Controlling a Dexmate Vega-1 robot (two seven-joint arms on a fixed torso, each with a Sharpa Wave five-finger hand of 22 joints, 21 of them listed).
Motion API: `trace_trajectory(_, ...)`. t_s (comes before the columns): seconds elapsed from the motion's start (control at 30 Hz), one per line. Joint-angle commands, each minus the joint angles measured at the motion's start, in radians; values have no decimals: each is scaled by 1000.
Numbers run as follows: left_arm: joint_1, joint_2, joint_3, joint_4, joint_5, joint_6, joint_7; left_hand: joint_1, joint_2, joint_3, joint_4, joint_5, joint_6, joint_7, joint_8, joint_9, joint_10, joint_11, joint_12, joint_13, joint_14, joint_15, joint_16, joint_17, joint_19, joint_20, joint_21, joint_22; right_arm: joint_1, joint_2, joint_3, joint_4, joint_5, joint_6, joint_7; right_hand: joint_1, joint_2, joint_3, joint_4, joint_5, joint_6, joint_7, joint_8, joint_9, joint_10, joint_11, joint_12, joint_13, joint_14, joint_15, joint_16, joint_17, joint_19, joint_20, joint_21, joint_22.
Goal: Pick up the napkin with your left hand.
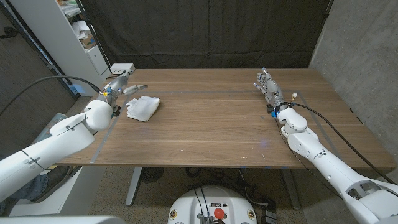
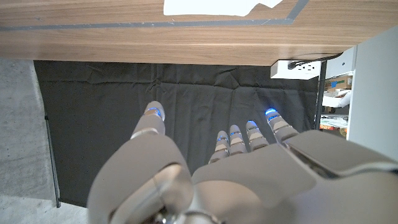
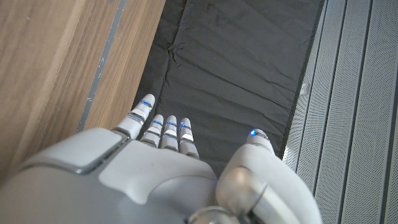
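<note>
The crumpled white paper napkin lay on the brown wooden table, toward its left end and a little way in from the far edge, untouched. The left hand was seen just beside it, on the far-left side, fingers spread and holding nothing; in the left wrist view its fingers pointed toward the black curtain, with the napkin's white edge beyond them. For a clean pick, it was judged that the hand should be turned toward the napkin, lowered over its raised folds, and closed so that the paper is pinched rather than pushed along the wood. The right hand stood at the far right of the table, well apart, fingers extended and empty.
</note>
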Motion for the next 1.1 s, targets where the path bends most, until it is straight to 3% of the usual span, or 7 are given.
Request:
trace_trajectory(0.03,-12,16,17,3,-7,13,-12,17,-4,10,-2,5,8,4,8,3,-7,0,7,3,5,2,7,6,5,1,2,4,4,-6,1,-10,-1,-11,-1,8,8,-3,-1,0,8,-4,-1,6,5,-3,-3,4,8,3,-3,1,7,3,-1,5)
trace_trajectory(0.17,-19,33,26,-2,3,28,-20,24,-6,10,-1,5,9,3,8,3,-5,-1,9,3,5,2,7,6,4,-3,1,4,2,-9,-1,-18,0,-22,-3,8,8,-4,-1,0,9,-3,-1,6,5,-2,-3,4,8,3,-3,2,7,3,-1,5)
trace_trajectory(0.53,-53,8,53,36,11,18,3,45,-13,11,1,6,19,5,12,3,2,-4,13,4,9,-1,7,7,4,-3,-3,5,12,-9,-2,-16,-3,-26,-5,8,8,-5,-2,0,11,-5,0,6,7,-3,-3,4,9,3,-3,2,8,4,-1,5)
trace_trajectory(0.6,-55,-1,47,64,-30,-39,-22,49,-14,11,1,6,22,5,13,3,4,-6,14,4,9,-2,7,7,4,-3,-3,5,20,-12,1,-12,7,-40,3,8,8,-5,-2,0,11,-4,0,6,6,-3,-3,4,9,2,-3,2,8,4,-1,5)
trace_trajectory(0.73,-85,5,103,56,22,9,-30,55,-15,12,2,6,26,8,14,3,5,-6,14,5,11,-4,7,7,3,-5,-5,5,18,-24,4,-28,10,-62,-3,8,8,-5,-2,0,11,-5,0,6,6,-3,-3,4,9,3,-3,2,8,4,0,5)
trace_trajectory(0.83,-64,-14,68,63,-20,-27,-6,59,-16,12,3,6,29,8,15,3,9,-4,16,5,15,-4,9,7,4,-6,-5,5,16,-27,3,-29,4,-63,-8,8,8,-6,-2,0,12,-5,0,6,7,-2,-3,4,10,3,-3,2,9,5,0,5)
trace_trajectory(1.1,-85,-9,101,58,4,-7,-11,68,-17,12,6,5,36,8,17,3,12,-4,18,5,17,-2,8,7,6,-6,-6,6,8,-17,-1,-30,8,-55,-4,8,9,-6,-2,0,13,-5,0,6,8,-3,-2,4,12,4,-2,2,10,4,0,5)
